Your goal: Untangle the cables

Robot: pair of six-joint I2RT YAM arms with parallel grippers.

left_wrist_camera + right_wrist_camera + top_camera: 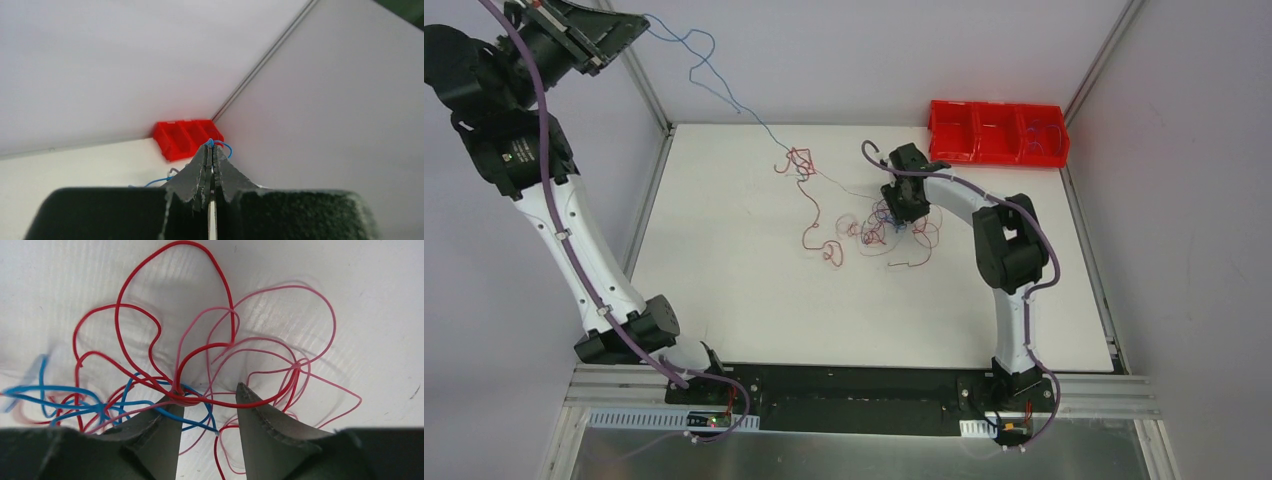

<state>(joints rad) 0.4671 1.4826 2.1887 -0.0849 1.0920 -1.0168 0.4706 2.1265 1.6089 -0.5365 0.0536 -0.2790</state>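
The left wrist view shows us the left end effector point(211, 148) clamped on a blue cable point(226, 145); below the parted right end effector point(210, 395), curly red cables point(204, 346) tangle.

Bright, even light; blurred wrist-view backgrounds

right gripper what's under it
The tangle of red and blue cables lies on the white table beneath the open right gripper. From above, the gripper covers the tangle's middle; strands beneath the fingers are hidden.
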